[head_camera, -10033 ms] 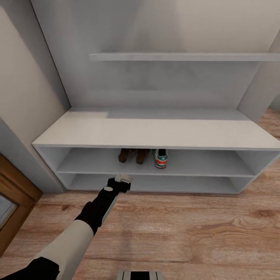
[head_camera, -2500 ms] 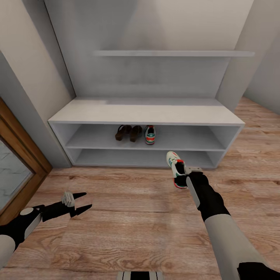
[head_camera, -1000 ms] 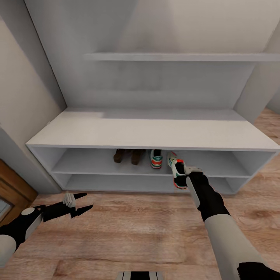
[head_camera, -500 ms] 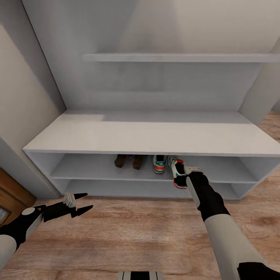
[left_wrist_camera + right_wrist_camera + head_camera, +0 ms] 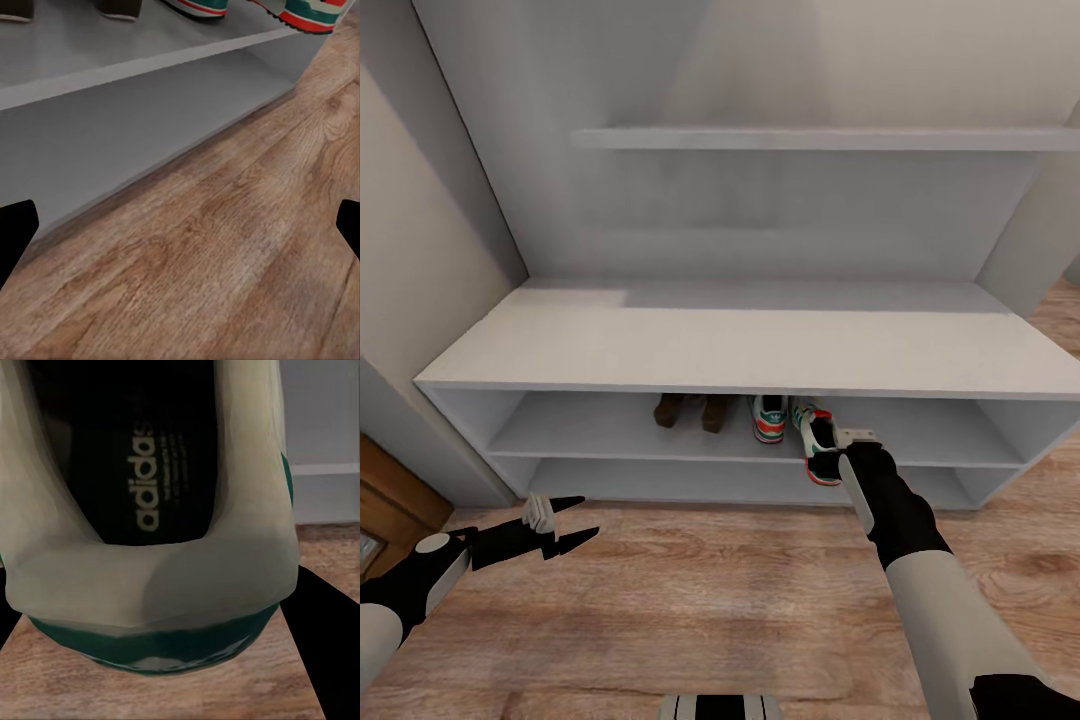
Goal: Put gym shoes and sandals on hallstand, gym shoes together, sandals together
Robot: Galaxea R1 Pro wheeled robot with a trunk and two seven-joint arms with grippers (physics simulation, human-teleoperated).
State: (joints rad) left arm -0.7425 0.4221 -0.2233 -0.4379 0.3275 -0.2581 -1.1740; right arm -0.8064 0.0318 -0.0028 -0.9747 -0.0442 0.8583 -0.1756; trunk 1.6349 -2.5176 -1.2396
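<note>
In the head view the pale grey hallstand (image 5: 730, 345) fills the wall ahead. Two brown sandals (image 5: 686, 410) stand side by side on its upper tier, with a white, green-striped gym shoe (image 5: 767, 418) just to their right. My right gripper (image 5: 839, 446) is shut on the heel of the second gym shoe (image 5: 815, 443), which hangs toe-first at the front of that tier, close beside the first shoe. The right wrist view has the held gym shoe's heel and insole (image 5: 150, 532) up close. My left gripper (image 5: 567, 519) stands open low over the corridor floor (image 5: 700, 600).
A floating shelf (image 5: 820, 138) crosses the back panel above the bench top. A brown door frame (image 5: 390, 500) stands at the left. In the left wrist view the lower tier (image 5: 112, 142) meets the floor (image 5: 225, 277), with shoe soles on the shelf above.
The view has closed in on the hallstand since 2.5 s ago, so the held gym shoe now sits at the upper tier beside the other one. Both arms keep their pose.
</note>
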